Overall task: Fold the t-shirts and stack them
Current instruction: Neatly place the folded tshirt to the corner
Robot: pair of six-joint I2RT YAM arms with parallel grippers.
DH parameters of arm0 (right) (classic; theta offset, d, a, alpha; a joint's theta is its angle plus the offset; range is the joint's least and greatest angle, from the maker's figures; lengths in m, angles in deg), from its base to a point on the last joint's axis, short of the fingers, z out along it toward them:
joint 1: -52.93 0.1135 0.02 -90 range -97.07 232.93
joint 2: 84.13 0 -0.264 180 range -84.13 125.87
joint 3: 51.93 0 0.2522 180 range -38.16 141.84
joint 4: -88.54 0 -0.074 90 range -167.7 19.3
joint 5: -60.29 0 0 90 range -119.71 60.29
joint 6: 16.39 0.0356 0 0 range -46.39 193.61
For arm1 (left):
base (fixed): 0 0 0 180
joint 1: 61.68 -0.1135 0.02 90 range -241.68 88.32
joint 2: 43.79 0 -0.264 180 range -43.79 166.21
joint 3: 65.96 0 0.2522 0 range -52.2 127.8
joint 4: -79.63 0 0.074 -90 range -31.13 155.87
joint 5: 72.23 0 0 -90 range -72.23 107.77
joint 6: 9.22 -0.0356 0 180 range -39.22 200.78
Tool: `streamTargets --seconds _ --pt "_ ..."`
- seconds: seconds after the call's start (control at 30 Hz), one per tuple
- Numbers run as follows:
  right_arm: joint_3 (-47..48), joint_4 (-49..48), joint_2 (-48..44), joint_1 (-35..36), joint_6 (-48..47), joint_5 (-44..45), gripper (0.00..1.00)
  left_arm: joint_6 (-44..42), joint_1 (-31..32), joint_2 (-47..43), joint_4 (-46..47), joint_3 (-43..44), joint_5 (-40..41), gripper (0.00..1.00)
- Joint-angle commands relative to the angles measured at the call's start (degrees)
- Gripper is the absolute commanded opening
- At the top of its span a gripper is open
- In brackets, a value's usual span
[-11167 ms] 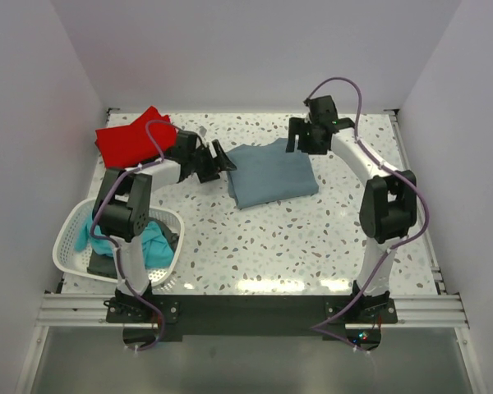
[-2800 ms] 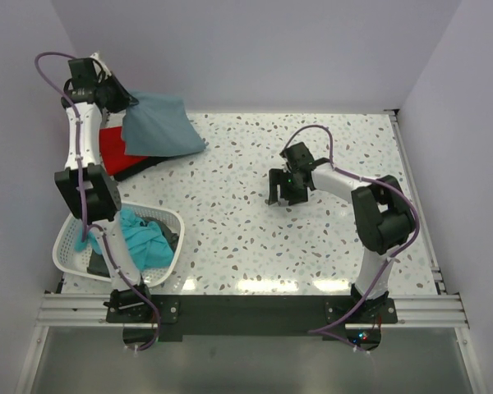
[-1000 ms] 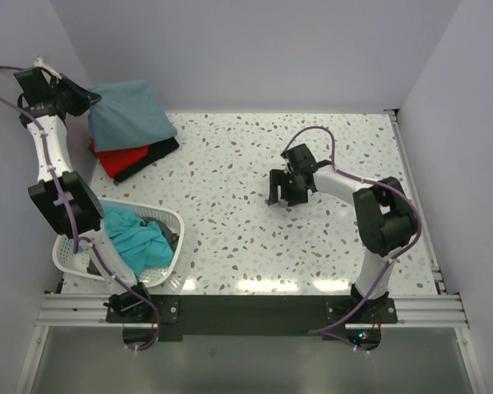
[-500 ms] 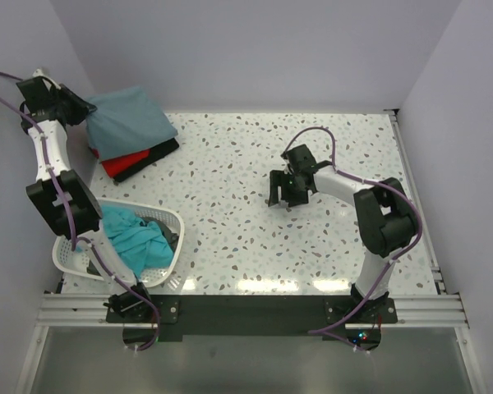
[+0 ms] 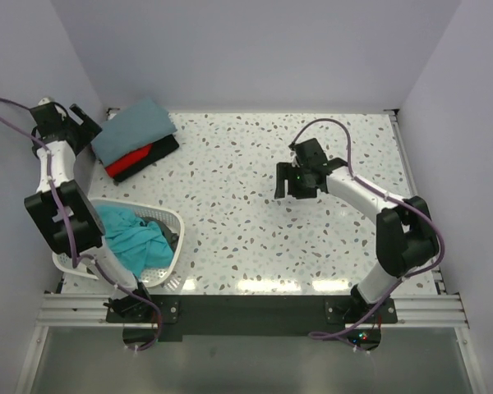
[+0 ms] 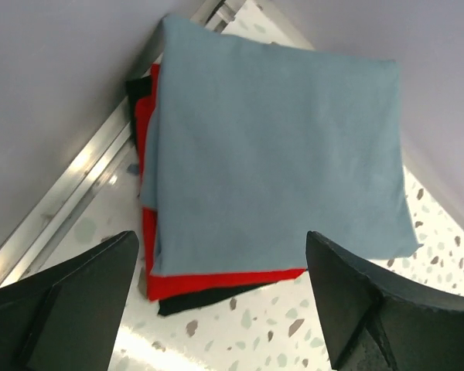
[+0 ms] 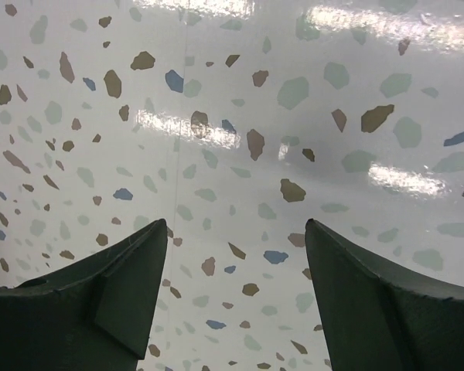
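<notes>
A folded slate grey-blue t-shirt (image 5: 135, 127) (image 6: 271, 147) lies on top of a folded red t-shirt (image 5: 130, 158) (image 6: 216, 280) and a black t-shirt (image 5: 154, 154) (image 6: 193, 301), stacked in the far-left corner. My left gripper (image 5: 82, 123) (image 6: 220, 239) stands open just left of the stack, nothing between its fingers. A teal t-shirt (image 5: 131, 238) lies crumpled in the basket. My right gripper (image 5: 298, 187) (image 7: 236, 224) hangs open over bare table near the middle, holding nothing.
The white lattice basket (image 5: 168, 267) stands at the near left beside the left arm's base, with a dark cloth (image 5: 171, 234) next to the teal one. Walls close in the table on the left, far and right sides. The speckled tabletop (image 5: 230, 213) stretches between the arms.
My left gripper has opened and let go of the grey-blue t-shirt, which has settled flat on the red and black ones. The left gripper has backed off toward the near side. The right gripper shifted slightly right.
</notes>
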Motion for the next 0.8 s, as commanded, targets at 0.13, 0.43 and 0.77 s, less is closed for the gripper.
streamTargets --seconds 0.13,0.43,0.77 --pt "0.7 3.4 -6.3 0.1 -1.4 7.7 0.75 -7.6 5.9 -19.3 10.5 -17.6 9.5 0.95" --pt "-1.7 3.1 -12.9 0.1 -1.7 13.6 0.75 -7.8 26.8 -40.7 12.1 -39.6 21.6 0.95" --pt "-6.9 1.5 -18.0 0.1 -0.4 16.9 0.76 0.9 49.0 -55.6 6.4 -53.4 34.2 0.99"
